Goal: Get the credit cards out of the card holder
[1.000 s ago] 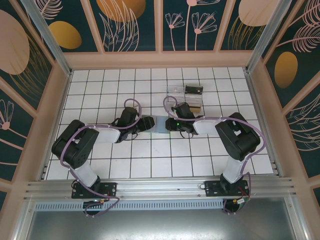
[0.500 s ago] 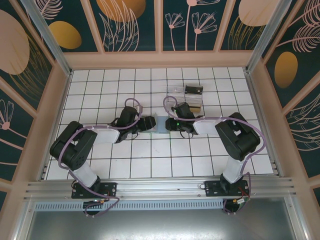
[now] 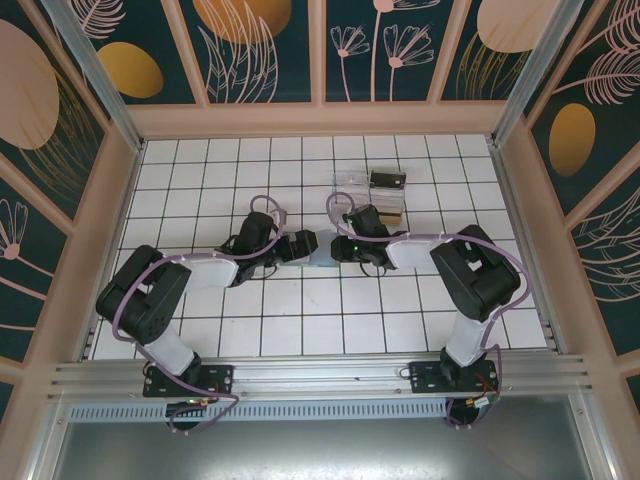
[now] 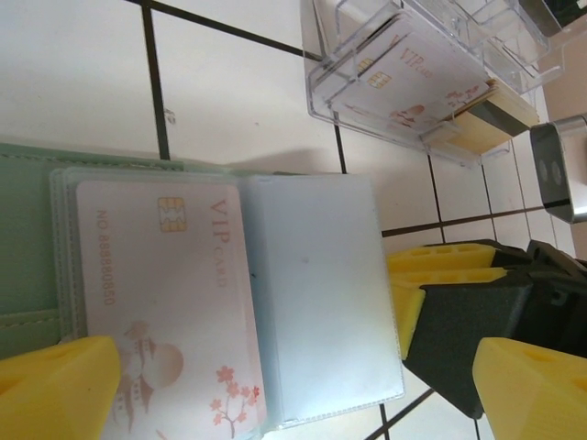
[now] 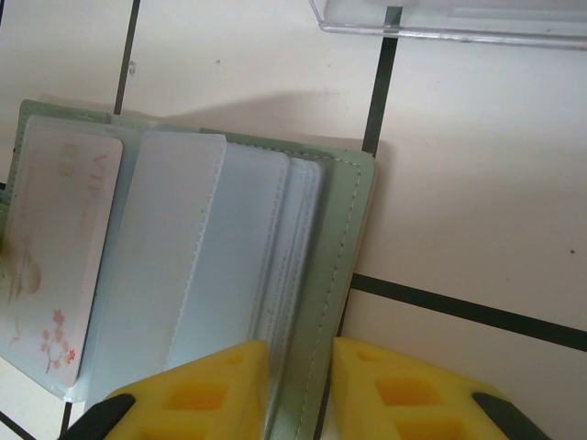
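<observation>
The grey-green card holder [image 3: 320, 249] lies open on the tiled table between both grippers. In the left wrist view its green cover [image 4: 27, 238] holds clear sleeves [image 4: 321, 284], and a pink-and-white VIP credit card [image 4: 156, 293] lies in a sleeve beside them. My left gripper [image 4: 293, 394] is open wide, one yellow finger at each side of the sleeves and nothing between them. My right gripper [image 5: 301, 385] is part open over the holder's right cover edge [image 5: 353, 238] and the sleeve stack. The same card [image 5: 60, 247] is at the left there.
A clear plastic tray [image 3: 365, 190] with cards [image 4: 413, 73] in it stands just beyond the holder, and a small black box [image 3: 387, 181] sits at its far right. The tray's edge [image 5: 459, 23] lies close above the right gripper. Wooden walls enclose the table.
My left gripper has opened wide and shifted slightly right towards the holder. The right gripper stays part open and has not moved.
</observation>
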You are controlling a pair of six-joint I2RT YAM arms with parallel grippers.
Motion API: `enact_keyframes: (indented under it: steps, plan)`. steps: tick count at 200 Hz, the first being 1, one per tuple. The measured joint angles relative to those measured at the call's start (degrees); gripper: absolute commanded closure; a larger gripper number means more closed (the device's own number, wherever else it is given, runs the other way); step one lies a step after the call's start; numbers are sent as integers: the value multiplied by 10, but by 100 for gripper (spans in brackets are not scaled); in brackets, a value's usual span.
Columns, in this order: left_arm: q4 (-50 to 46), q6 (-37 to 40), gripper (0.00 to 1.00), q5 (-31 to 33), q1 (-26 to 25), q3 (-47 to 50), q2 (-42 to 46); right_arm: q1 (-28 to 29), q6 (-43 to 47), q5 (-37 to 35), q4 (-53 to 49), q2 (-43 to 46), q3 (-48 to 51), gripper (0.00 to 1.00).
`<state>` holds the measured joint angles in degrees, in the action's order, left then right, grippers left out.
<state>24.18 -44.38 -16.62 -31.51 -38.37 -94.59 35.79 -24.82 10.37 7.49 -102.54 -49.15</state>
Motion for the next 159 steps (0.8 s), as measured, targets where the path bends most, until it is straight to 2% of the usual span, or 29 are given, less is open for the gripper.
enact_keyframes:
  steps: [60, 69, 94, 127, 159]
  plan:
    - [-49, 23, 1, 70, 0, 0, 18, 4, -2, -16, -9, 9, 0, 71]
    - [-50, 26, 5, 78, 0, 0, 19, 4, -5, -22, -14, 14, 0, 71]
    - [-49, 38, 25, 83, 5, 0, 19, 5, -12, -32, -25, 42, -5, 70]
    - [-40, 43, 66, 83, 13, -1, 11, 8, -27, -12, -24, 49, -40, 73]
    - [-38, 45, 74, 83, 17, -1, -7, 14, -52, 33, -14, 28, -76, 77]
